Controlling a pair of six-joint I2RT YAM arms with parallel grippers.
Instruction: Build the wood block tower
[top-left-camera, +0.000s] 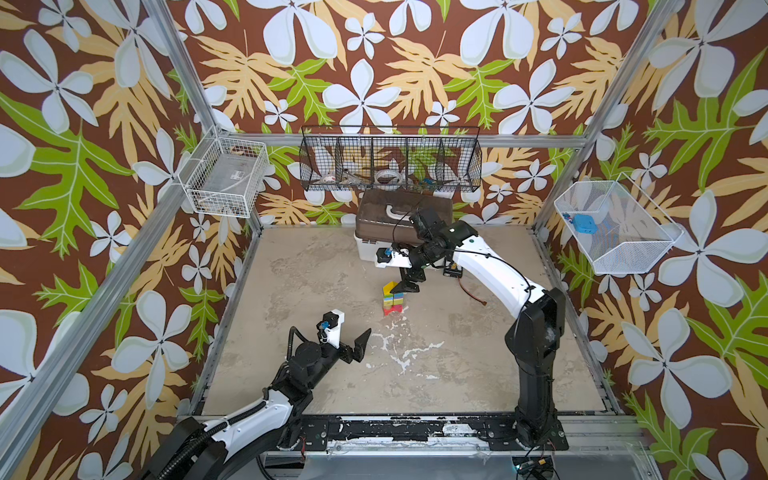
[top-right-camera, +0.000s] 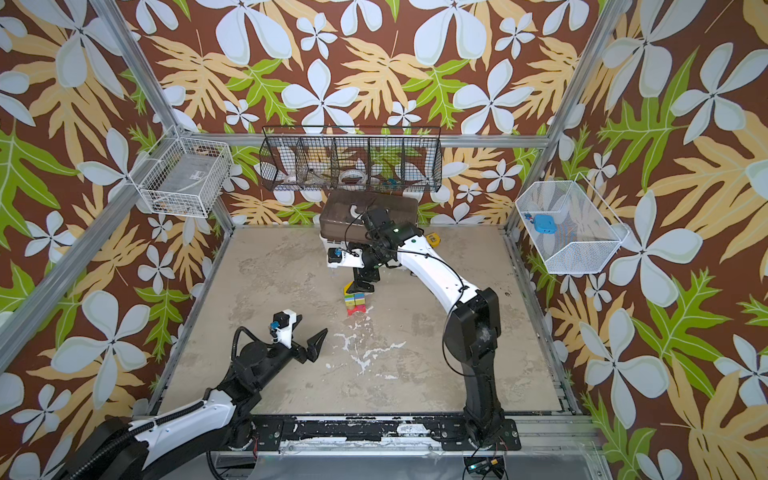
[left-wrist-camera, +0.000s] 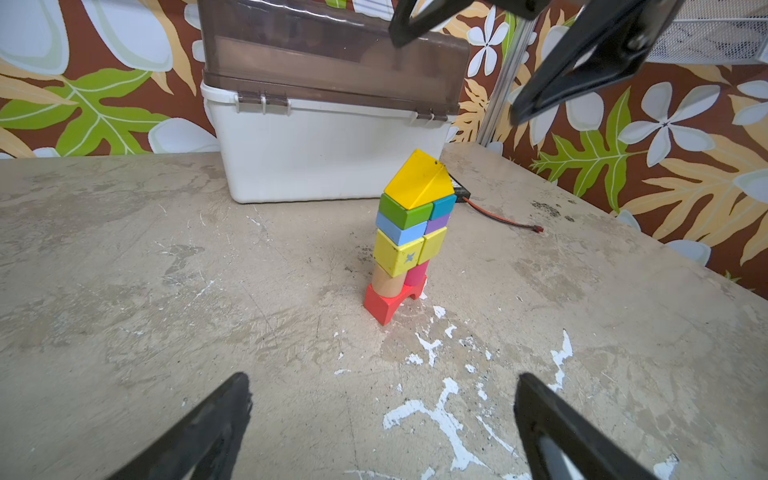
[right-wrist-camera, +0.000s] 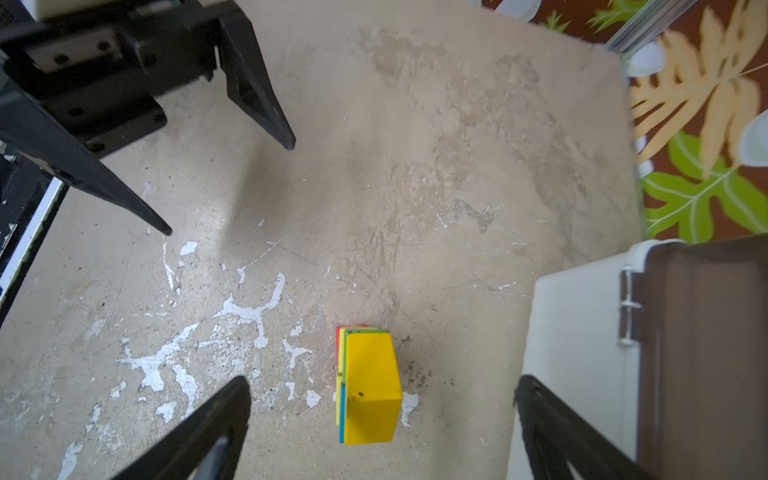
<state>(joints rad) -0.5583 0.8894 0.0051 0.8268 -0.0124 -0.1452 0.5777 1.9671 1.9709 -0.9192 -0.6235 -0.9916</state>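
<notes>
- in both top views the tower (top-left-camera: 392, 298) (top-right-camera: 356, 300) stands on the desk (top-left-camera: 457, 353) in front of the white box (top-left-camera: 365, 249), right hand (top-left-camera: 409, 284) hanging over its yellow cap (top-left-camera: 389, 286), left hand (top-left-camera: 351, 338) well apart toward the front
- left wrist: left hand's fingers (left-wrist-camera: 216, 428) spread wide, tower upright on its red base (left-wrist-camera: 384, 305), right hand (left-wrist-camera: 457, 79) above it spread too, touching nothing
- right wrist: yellow cap (right-wrist-camera: 372, 386) seen from above, between the spread fingers (right-wrist-camera: 208, 428), untouched

Matt painted wood blocks (left-wrist-camera: 397, 254), scuffed rough tabletop (left-wrist-camera: 166, 291) with chipped white flecks, glossy plastic box lid (left-wrist-camera: 332, 62)
</notes>
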